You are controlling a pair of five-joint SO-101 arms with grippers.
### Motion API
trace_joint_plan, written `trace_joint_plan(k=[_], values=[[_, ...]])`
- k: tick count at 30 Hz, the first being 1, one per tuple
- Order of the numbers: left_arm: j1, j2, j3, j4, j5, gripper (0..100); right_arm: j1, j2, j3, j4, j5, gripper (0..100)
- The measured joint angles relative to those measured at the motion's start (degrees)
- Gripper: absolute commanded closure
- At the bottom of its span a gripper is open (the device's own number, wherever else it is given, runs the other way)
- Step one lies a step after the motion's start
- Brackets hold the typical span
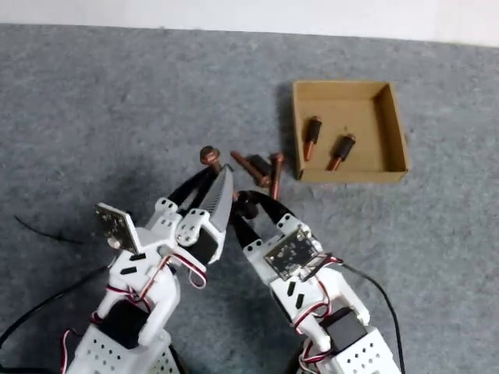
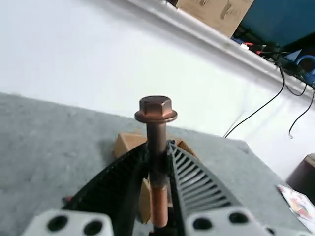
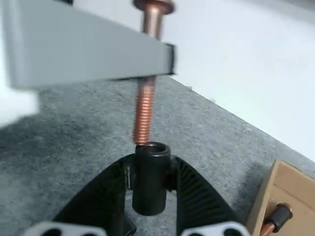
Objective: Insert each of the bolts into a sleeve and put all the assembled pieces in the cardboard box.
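My left gripper (image 2: 157, 147) is shut on a copper bolt (image 2: 156, 147), held with its hex head up. In the right wrist view that bolt (image 3: 146, 108) hangs threaded end down, its tip right at the mouth of a black sleeve (image 3: 149, 177). My right gripper (image 3: 149, 169) is shut on the sleeve, holding it upright. From above, the left gripper (image 1: 214, 183) and the right gripper (image 1: 248, 206) meet in front of the cardboard box (image 1: 392, 125). Two assembled pieces (image 1: 312, 137) (image 1: 341, 150) lie in the box.
Loose copper bolts (image 1: 261, 170) lie in a small heap on the grey carpet just left of the box. A black cable (image 1: 35, 231) trails at the left. Both arm bases fill the near edge of the table.
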Motion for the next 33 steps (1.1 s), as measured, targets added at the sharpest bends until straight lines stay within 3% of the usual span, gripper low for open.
trace_joint_plan(k=[4,9,25,29,33], values=[[1.8,0.0,3.3,-6.0,-5.9,99,-0.2,0.0,0.0,0.0,3.8,99.3],[4.8,0.0,3.3,-7.6,-8.0,99,-0.3,0.0,0.0,0.0,4.3,99.3],[7.9,-0.3,3.3,-5.6,-8.0,99,2.0,-0.2,0.0,0.0,4.4,99.3],[5.7,-0.3,3.3,-5.6,-7.8,99,2.2,-0.2,0.0,0.0,4.4,99.3],[3.0,-0.3,3.2,-5.6,-2.8,99,2.2,-0.2,0.0,0.0,4.4,99.3]])
